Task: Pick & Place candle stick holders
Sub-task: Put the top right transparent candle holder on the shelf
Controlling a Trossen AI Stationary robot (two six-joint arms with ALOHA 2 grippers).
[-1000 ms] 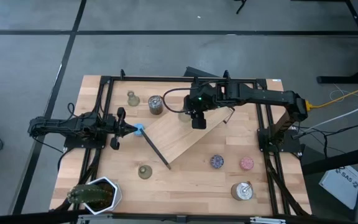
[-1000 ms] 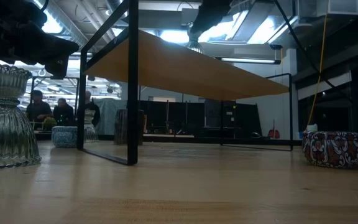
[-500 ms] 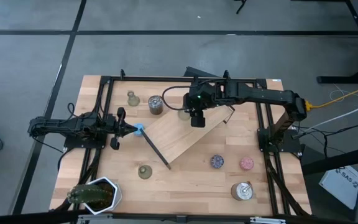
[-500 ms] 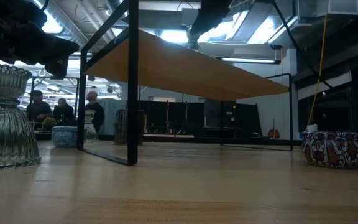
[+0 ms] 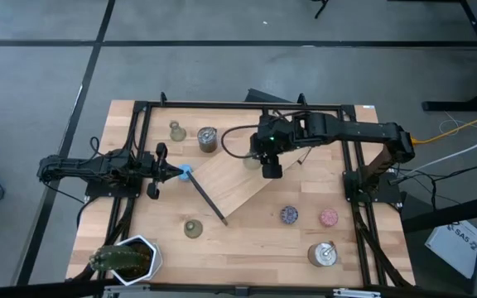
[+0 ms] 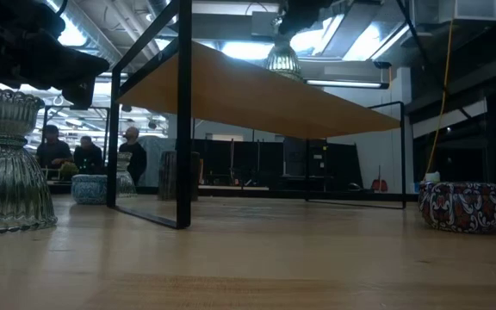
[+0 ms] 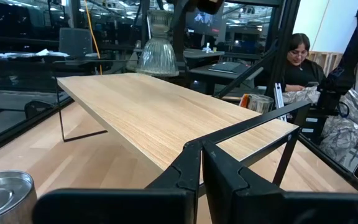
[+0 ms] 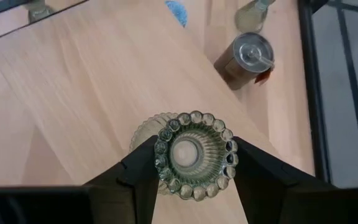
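- The right gripper (image 5: 270, 168) was pinching one ribbed candle stick holder (image 8: 195, 154) by its neck, fingers (image 8: 138, 168) on either side, over the middle of the raised wooden shelf (image 5: 238, 182).
- From the low view that held holder (image 6: 283, 58) hung at the top of the shelf board; whether its base touched the wood could not be told.
- The left gripper (image 5: 175, 172) waited at the shelf's left side with its fingers pressed together, just beside a small blue object (image 5: 185, 173).
- Three candle stick holders showed from above: the held one, one near the far-left corner (image 5: 176, 130), and one on the table in front of the shelf (image 5: 192, 228).
- Two silver tins stood on the table: one beside the far-left holder (image 5: 207, 139), one near the front right (image 5: 322, 253).
- Two glittery pucks lay right of the shelf, a purple one (image 5: 288, 215) and a pink one (image 5: 328, 217).
- A plant in a white pot (image 5: 127, 258) sat at the front-left corner.
- The shelf's black frame leg (image 5: 209, 199) slanted between the left gripper and the front holder.
- People sat in the room beyond the table (image 7: 298, 62).
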